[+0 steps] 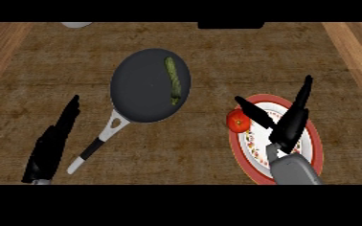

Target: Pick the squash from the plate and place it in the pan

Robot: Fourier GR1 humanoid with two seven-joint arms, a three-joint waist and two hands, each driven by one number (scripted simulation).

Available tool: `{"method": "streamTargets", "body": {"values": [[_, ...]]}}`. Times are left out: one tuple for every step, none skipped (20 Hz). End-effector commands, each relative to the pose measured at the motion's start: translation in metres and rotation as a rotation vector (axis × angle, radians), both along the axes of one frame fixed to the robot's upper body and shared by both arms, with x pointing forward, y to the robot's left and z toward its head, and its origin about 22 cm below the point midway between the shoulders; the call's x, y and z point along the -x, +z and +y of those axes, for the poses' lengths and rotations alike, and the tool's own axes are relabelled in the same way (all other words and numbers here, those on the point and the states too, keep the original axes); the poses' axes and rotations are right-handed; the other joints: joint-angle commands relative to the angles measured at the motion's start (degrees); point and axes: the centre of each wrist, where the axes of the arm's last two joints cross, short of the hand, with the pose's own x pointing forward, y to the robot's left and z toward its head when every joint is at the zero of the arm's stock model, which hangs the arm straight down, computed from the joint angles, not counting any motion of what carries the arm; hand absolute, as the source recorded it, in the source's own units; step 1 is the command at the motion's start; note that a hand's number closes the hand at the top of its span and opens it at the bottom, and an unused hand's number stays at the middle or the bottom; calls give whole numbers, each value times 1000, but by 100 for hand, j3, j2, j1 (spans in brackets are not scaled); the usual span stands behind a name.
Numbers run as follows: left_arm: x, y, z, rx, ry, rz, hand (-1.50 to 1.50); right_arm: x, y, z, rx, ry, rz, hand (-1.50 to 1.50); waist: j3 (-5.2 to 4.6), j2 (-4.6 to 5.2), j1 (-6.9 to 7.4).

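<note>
matt dark pan (145, 88) with pale smooth handle, glossy patterned red-rimmed plate (311, 139), rough wood-grain counter (212, 52)

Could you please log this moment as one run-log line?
squash: in pan | plate: no squash | tomato: at plate rim | right hand: open over plate | left hand: open, resting

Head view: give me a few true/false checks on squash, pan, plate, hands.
1. The squash lies in the pan. True.
2. The right hand is curled round the squash. False: its fingers are straight, above the plate, holding nothing.
3. A tomato sits at the plate's left rim. True.
4. The left hand grips the pan's handle. False: it is open, apart from the handle, at the view's lower left.
</note>
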Motion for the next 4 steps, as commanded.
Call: {"method": "streamTargets", "body": {"values": [[4, -10, 1, -15, 1, -1, 0, 44, 11, -16, 1, 3, 1, -150, -4, 6, 4], [-3, 2, -4, 3, -2, 5, 0, 58, 16, -23, -3, 37, 0, -150, -1, 5, -8], [-2, -13, 2, 4, 8, -4, 0, 55, 26, -24, 34, 43, 2, -150, -6, 9, 2], [-19, 7, 10, -9, -6, -19, 0, 76, 21, -30, -4, 49, 22, -150, -1, 10, -27]]}}
